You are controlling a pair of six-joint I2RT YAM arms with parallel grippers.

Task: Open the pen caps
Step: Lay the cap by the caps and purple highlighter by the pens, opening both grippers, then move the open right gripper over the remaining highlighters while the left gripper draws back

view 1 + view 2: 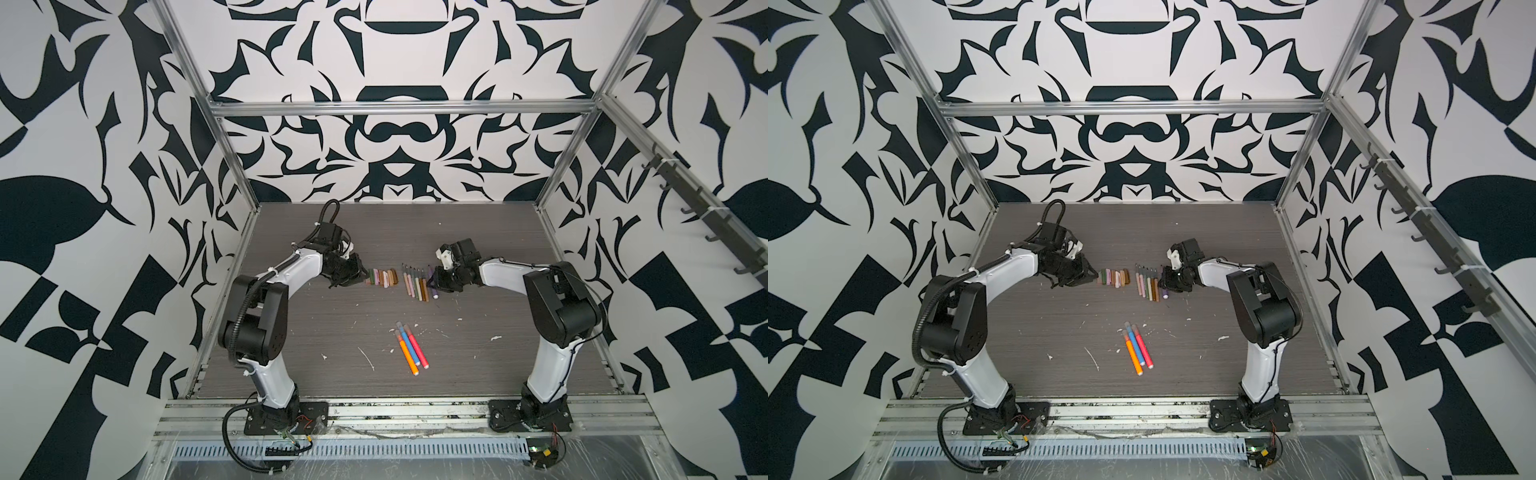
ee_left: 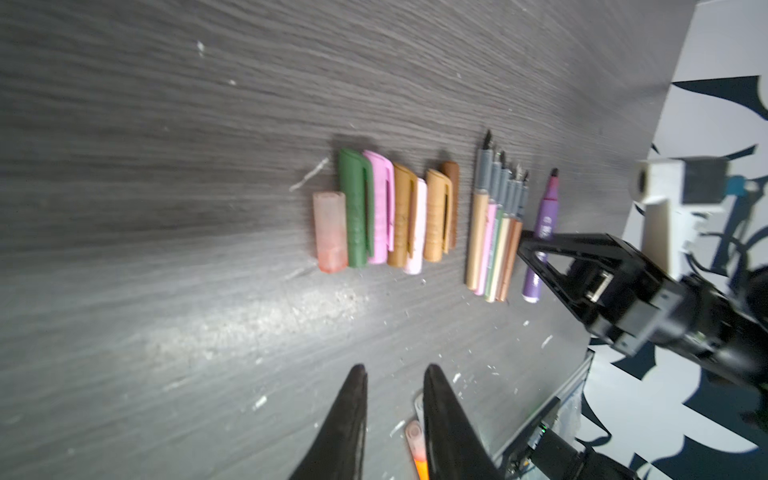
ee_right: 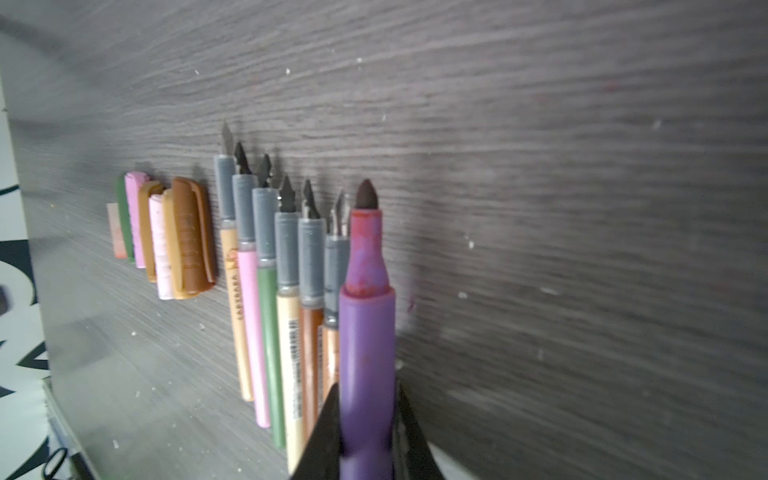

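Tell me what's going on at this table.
Two robot arms are uncapping pens. The right gripper has its jaws around an uncapped purple pen lying beside a row of uncapped pens; whether it grips it is unclear. The left gripper hovers open and empty near a row of removed caps. Three pens, orange, blue and pink, lie capped nearer the front of the table.

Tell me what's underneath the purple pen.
Only the dark table shows beneath the purple pen. The right gripper crosses its middle, so what lies under there is hidden.
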